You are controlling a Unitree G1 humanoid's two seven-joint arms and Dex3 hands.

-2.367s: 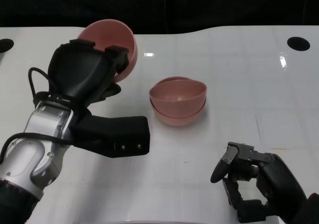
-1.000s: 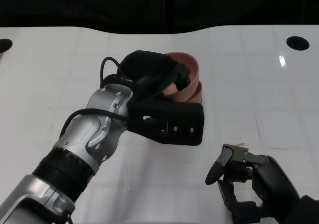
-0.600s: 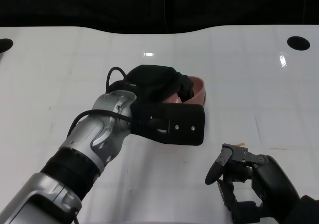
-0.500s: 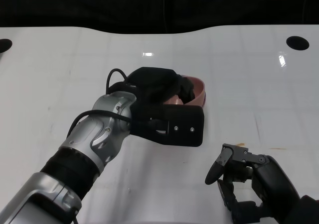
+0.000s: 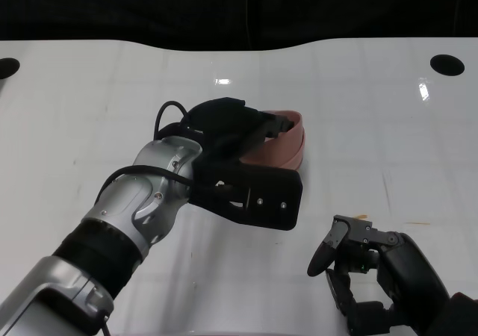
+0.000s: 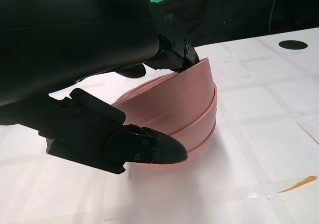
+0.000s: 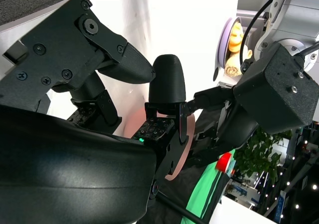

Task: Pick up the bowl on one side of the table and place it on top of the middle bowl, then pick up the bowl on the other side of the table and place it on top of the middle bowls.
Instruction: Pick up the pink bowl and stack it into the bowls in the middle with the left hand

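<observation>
Pink bowls (image 5: 282, 145) sit stacked in the middle of the white table (image 5: 373, 112). My left hand (image 5: 228, 127) reaches over the stack from the left. In the left wrist view the top bowl (image 6: 172, 102) sits tilted in the stack, with fingertips (image 6: 174, 55) on its raised rim and the thumb (image 6: 147, 148) low against the outer wall, as the hand lets go of it. My right hand (image 5: 370, 272) rests near the front right of the table with its fingers closed and nothing in them.
Dark round holes mark the table at the far right (image 5: 447, 65) and the far left (image 5: 6, 67). A small orange scrap (image 6: 297, 184) lies on the table right of the stack. The table's far edge runs along a black backdrop.
My left hand carried the pink bowl from the far left to the middle stack and lowered it in. In the last half second the hand drew back slightly. The right hand stayed still.
</observation>
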